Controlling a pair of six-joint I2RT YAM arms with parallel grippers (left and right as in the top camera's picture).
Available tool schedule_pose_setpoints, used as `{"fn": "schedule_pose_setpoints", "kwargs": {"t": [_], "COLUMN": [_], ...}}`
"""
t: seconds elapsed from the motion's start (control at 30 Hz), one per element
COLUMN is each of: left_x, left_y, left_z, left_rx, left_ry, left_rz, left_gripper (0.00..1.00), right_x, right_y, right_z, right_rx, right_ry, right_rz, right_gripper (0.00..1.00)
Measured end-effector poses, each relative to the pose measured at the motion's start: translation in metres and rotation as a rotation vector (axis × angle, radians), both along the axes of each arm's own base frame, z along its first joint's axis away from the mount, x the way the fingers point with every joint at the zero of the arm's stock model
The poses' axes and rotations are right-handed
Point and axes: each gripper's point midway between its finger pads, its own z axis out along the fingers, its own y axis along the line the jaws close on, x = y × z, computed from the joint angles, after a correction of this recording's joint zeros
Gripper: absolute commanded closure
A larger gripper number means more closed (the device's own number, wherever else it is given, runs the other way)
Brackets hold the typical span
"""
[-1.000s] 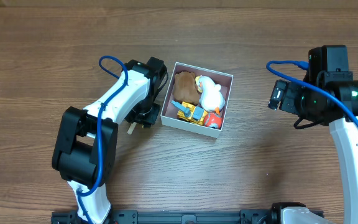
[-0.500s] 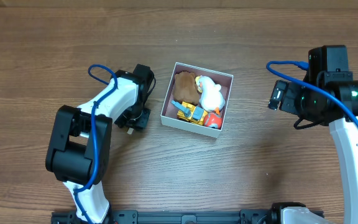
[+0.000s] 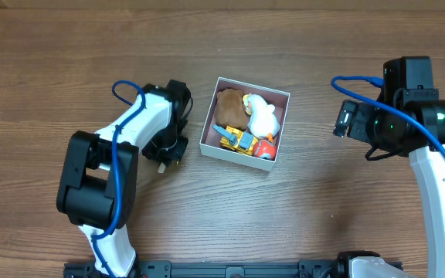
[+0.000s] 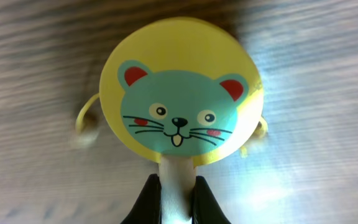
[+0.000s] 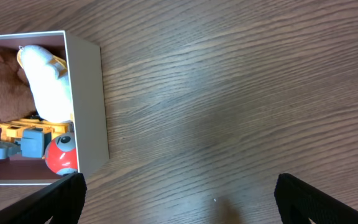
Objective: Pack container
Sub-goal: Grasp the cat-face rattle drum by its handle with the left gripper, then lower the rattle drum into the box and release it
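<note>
The container point(image 3: 233, 154) is a white box with a pink inside, at the table's middle. It holds a brown plush point(image 3: 228, 109), a white plush duck point(image 3: 263, 117), a yellow and blue toy vehicle point(image 3: 239, 140) and a red toy point(image 3: 265, 149). My left gripper point(image 4: 178, 190) is shut on the pale handle of a round yellow rattle with a teal mouse face point(image 4: 179, 115), low over the wood. In the overhead view it point(image 3: 169, 150) is just left of the container. My right gripper point(image 5: 182, 199) is open and empty, well right of the container point(image 5: 89, 106).
Bare wooden table lies around the container. My right arm point(image 3: 408, 100) stands at the right edge. Blue cables loop off both arms.
My left gripper has moved left, away from the container's left wall, and has just closed on the rattle. The right arm has not moved.
</note>
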Motion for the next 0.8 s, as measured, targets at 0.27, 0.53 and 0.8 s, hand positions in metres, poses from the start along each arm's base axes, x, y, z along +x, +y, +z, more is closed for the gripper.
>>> {"fn": "schedule_pose_setpoints", "kwargs": {"t": [0.27,0.53,0.8], "left_x": [0.07,0.075,0.083], "left_y": [-0.045,-0.137,-0.218], "left_z": [0.141,0.224,0.129], "left_rx": [-0.179,-0.432,-0.463], "left_ry": [-0.379,-0.652,-0.488], "left_rz": [-0.036,-0.088,-0.074], "left_gripper": [0.89,0.88,0.8], "right_x": [0.0,0.0,0.0], "right_y": [0.0,0.0,0.0], "right_z": [0.0,0.0,0.0], "right_rx": [-0.001,0.0,0.0], "right_ry": [0.001,0.001,0.001], "right_rz": [0.0,0.0,0.0], "right_gripper": [0.01,0.01,0.01]}}
